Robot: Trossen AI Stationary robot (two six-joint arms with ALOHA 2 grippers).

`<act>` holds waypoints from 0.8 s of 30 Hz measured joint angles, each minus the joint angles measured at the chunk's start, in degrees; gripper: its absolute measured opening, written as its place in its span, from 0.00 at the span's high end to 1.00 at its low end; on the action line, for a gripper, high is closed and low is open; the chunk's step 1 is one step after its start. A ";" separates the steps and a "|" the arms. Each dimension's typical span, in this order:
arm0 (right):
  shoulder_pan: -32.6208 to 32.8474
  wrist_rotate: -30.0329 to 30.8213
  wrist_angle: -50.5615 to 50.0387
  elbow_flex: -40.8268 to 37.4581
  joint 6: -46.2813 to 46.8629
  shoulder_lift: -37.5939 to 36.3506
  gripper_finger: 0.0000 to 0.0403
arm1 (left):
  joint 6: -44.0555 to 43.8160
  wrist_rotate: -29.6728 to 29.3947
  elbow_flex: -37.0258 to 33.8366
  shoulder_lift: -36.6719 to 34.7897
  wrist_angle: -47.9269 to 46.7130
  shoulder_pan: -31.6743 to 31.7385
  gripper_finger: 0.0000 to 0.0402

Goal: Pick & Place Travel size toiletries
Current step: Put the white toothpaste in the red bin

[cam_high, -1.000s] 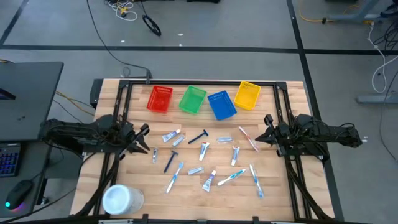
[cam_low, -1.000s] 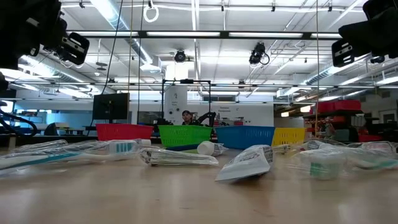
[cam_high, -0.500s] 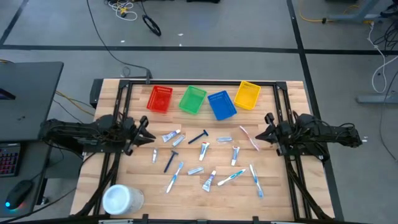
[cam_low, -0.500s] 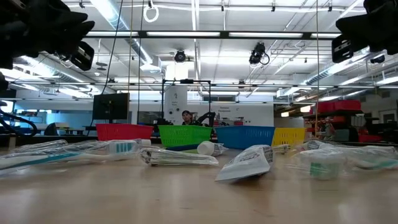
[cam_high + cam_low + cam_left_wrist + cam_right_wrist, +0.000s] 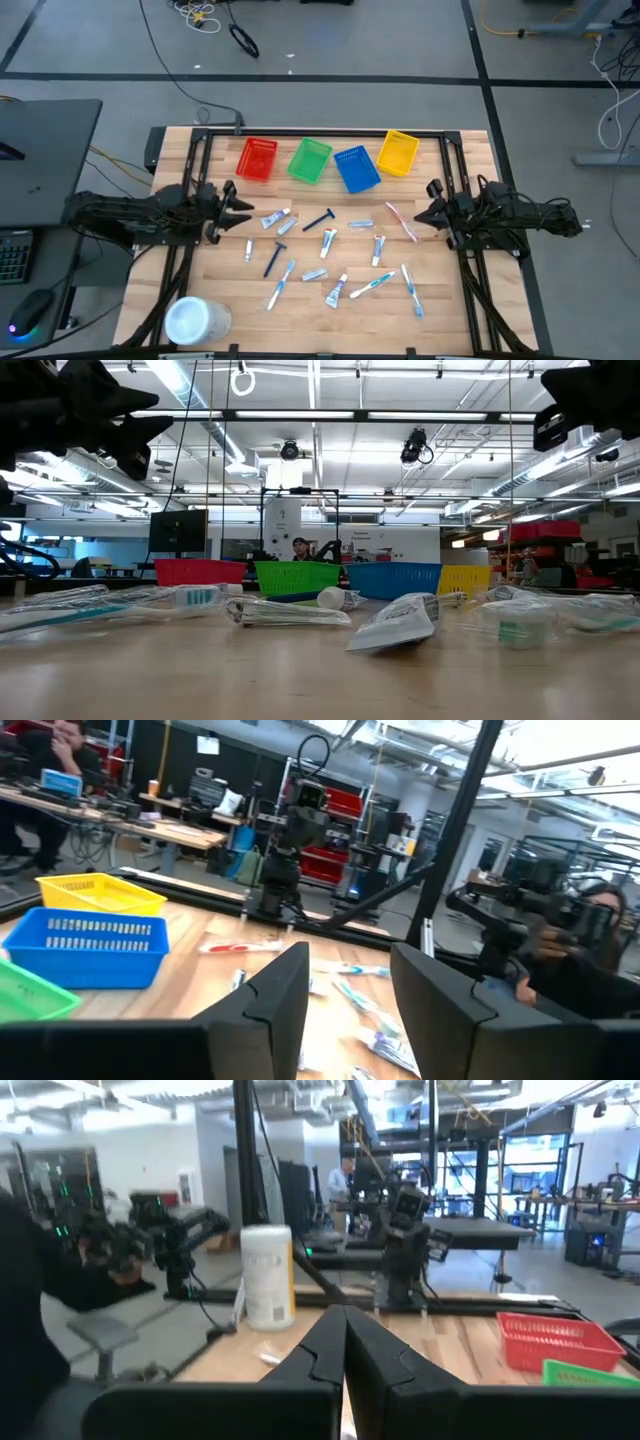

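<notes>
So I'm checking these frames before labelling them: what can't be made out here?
- Basket contents: low view shows only the walls of the red basket and its neighbours.
- Toiletry labels: too small in the high view, e.g. the tube.
- White tub: absent from the low view.
- Left wrist view: dark fingers hide the nearest table.

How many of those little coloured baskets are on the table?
4, in a row along the far edge: red basket, green basket, blue basket, yellow basket. None seems hidden.

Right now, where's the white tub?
In the high view the white tub stands at the table's near left corner, nearer the edge than the left gripper, well clear of the scattered toiletries.
</notes>
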 joint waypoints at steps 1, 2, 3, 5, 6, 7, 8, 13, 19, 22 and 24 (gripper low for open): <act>0.00 0.00 0.78 0.00 1.12 -0.02 0.98 | 0.00 -0.36 0.01 0.25 -0.03 0.02 0.61; 0.00 0.06 1.76 0.00 1.60 0.00 0.98 | -0.01 -0.88 0.00 0.56 -0.02 0.01 0.61; 0.00 0.39 2.73 0.00 1.58 0.00 0.98 | -0.18 -1.67 -0.01 0.97 0.10 0.02 0.61; 0.04 5.52 5.13 0.00 -0.11 0.00 0.98 | -0.58 -3.62 0.01 2.08 0.10 0.01 0.61; 0.00 9.80 6.26 0.00 -0.37 0.00 0.98 | -0.62 -4.72 0.10 2.65 -0.09 0.01 0.61; 0.00 14.55 7.32 0.00 -0.46 0.04 0.98 | -0.52 -5.91 0.46 3.27 -1.26 0.00 0.61; -0.01 19.17 8.26 0.00 -0.65 0.39 0.98 | -0.05 -7.36 1.38 4.15 -3.16 0.00 0.61; -0.02 27.82 16.70 0.00 -12.18 5.46 0.98 | 3.60 -11.93 8.61 9.82 -9.82 0.02 0.61; -0.90 23.67 36.35 0.03 -20.75 16.39 0.89 | 7.35 -13.37 14.96 17.88 -16.54 0.01 0.61; -2.43 24.64 37.95 0.04 -19.49 21.61 0.81 | 8.09 -13.51 16.13 21.31 -16.70 0.02 0.61; -3.74 25.44 37.96 0.04 -16.07 25.43 0.75 | 7.68 -13.53 16.63 23.38 -16.71 0.02 0.61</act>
